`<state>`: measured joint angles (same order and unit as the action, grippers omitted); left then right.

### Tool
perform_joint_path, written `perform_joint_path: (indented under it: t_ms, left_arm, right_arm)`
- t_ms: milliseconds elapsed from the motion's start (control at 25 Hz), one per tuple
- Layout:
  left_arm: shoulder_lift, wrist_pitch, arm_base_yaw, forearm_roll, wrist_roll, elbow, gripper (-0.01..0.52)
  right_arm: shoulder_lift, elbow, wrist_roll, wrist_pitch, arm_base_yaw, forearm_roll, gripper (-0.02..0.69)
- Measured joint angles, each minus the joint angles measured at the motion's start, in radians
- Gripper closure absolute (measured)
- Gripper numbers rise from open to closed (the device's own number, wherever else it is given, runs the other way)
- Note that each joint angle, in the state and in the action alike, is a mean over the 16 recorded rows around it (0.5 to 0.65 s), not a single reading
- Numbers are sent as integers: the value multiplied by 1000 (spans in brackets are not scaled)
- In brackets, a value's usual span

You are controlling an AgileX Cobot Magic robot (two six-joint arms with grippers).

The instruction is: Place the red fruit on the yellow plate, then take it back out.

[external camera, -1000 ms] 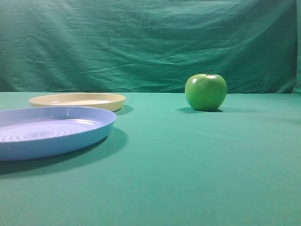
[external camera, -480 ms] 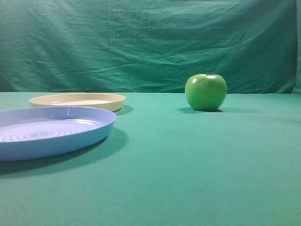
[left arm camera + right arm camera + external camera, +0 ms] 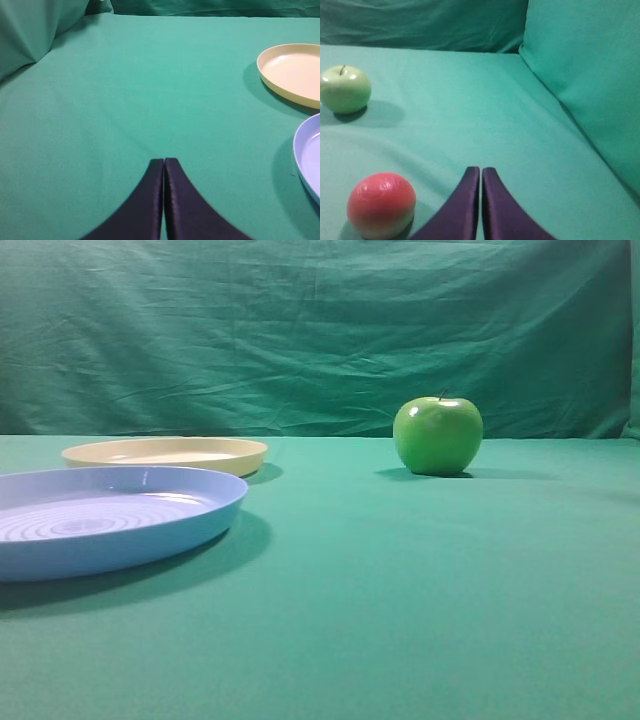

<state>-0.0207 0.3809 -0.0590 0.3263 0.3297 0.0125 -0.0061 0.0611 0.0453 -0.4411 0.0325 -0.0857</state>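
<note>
Sitting on the green cloth, the red fruit (image 3: 381,204) lies low and to the left of the right gripper (image 3: 481,172) in the right wrist view, close beside it but not touching. It is round, so it has no long side to line up with. The right gripper's two dark fingers are pressed together and hold nothing. They would have to spread apart before they could go around the fruit.

The left gripper (image 3: 164,162) is pressed together too, with nothing in it. It points at bare cloth, and the fruit does not show in its view at all. So the right arm looks like the nearer one for the pick.

The yellow plate (image 3: 165,454) sits far over on the left side, with nothing on it. The blue plate (image 3: 110,520) is just in front of it and bigger. The green apple (image 3: 345,90) stands farther back from the fruit, well apart. Nothing sits between the right gripper and the fruit. Carrying it across, the arm should keep away from the apple and pick the right plate.
</note>
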Motion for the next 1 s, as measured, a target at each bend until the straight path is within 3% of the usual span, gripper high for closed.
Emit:
perform_joint_path:
  t_ms: [1000]
  left_arm:
    - [0,0,0,0,0,0,514]
  right_arm:
    - [-5,-79,4,25,0,26,665]
